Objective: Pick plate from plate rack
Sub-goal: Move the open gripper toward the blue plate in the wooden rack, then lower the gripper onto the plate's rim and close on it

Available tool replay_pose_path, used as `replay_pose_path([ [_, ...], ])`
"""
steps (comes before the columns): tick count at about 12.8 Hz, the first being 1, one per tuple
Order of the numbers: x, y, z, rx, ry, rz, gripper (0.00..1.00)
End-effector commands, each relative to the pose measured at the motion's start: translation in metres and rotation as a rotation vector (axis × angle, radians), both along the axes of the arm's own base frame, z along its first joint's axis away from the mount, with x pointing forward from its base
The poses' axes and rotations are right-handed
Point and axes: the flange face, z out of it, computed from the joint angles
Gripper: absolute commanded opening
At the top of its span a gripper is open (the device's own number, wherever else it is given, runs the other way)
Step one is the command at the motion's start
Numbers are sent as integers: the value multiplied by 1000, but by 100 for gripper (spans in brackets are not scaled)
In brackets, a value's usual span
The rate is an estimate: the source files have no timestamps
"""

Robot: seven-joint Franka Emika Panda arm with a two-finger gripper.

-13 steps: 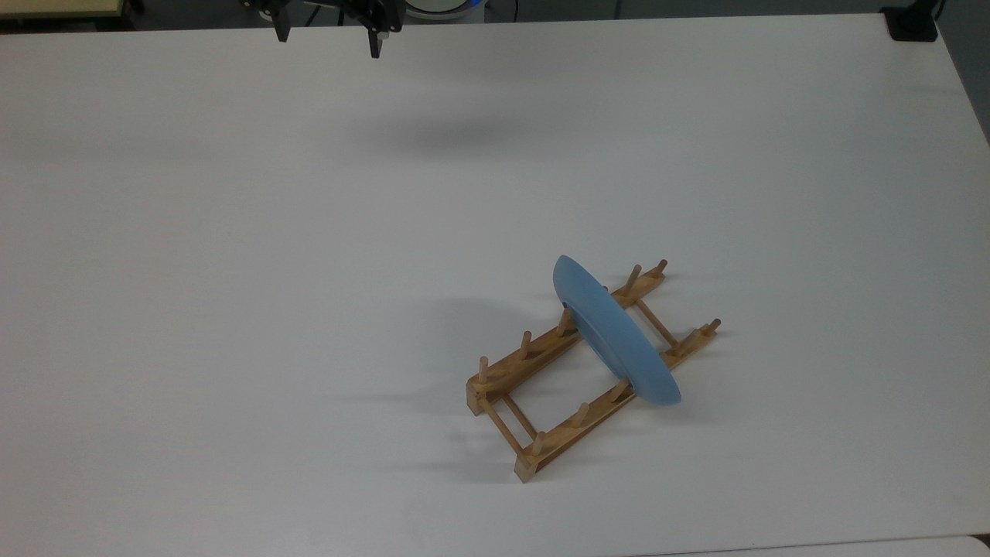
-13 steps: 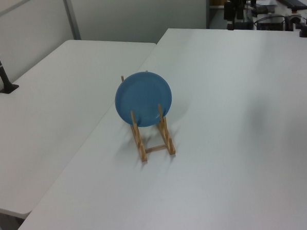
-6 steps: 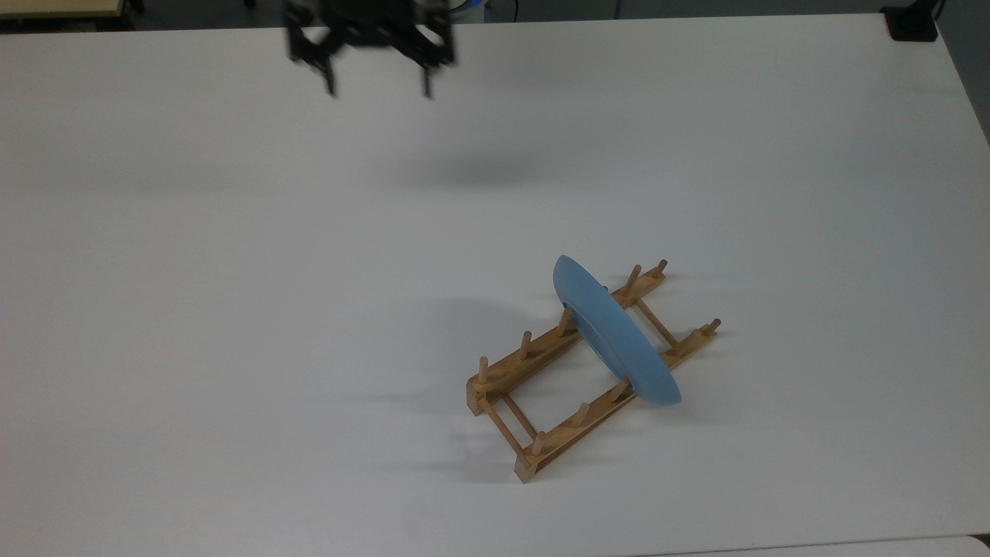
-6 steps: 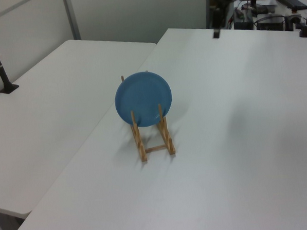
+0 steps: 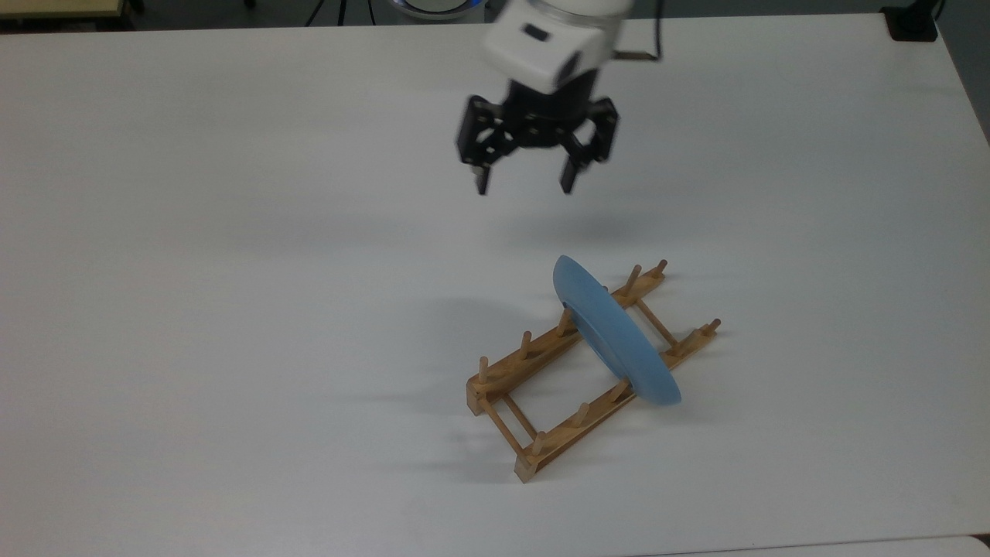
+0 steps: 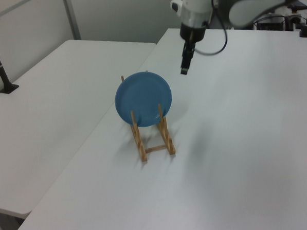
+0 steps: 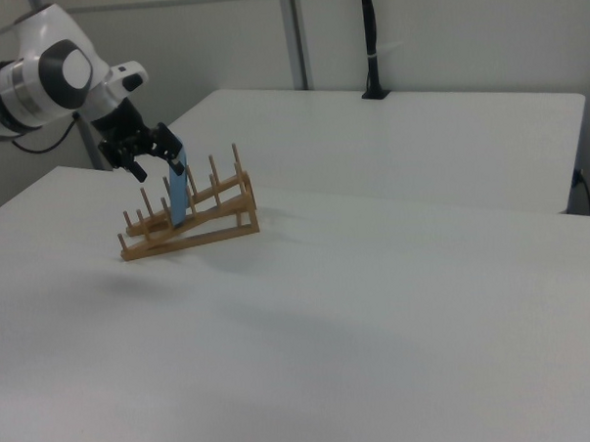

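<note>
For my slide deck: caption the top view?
Open end effector hovers above the table, short of the blue plate standing in its rack.

One plate [image 5: 616, 334]; one plate rack [image 5: 541, 387]; one pincer [image 5: 525, 189]; two white tables [image 6: 258, 140].

This is a robotics lab or research workroom. A white Franka arm [image 6: 199, 4] works over a plain white table [image 5: 232, 309], and a second white table [image 6: 50, 110] stands just beside it. Grey partition walls [image 6: 122, 16] rise behind the tables. A black pole [image 7: 369, 42] stands clamped at the second table's far edge.
</note>
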Motion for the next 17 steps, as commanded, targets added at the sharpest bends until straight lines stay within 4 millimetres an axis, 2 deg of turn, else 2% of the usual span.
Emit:
replay_pose_path([
  [1, 7, 33, -4, -93, -148, -111, 96],
  [4, 7, 61, -16, -111, -229, -115, 87],
  [6, 9, 75, -25, -147, -299, -115, 77],
  [7, 13, 78, -21, -149, -354, -132, 65],
  [13, 23, 82, -39, -197, -399, -95, 64],
  [16, 23, 84, -42, -196, -398, -95, 63],
  [17, 23, 84, -42, -198, -399, -94, 48],
])
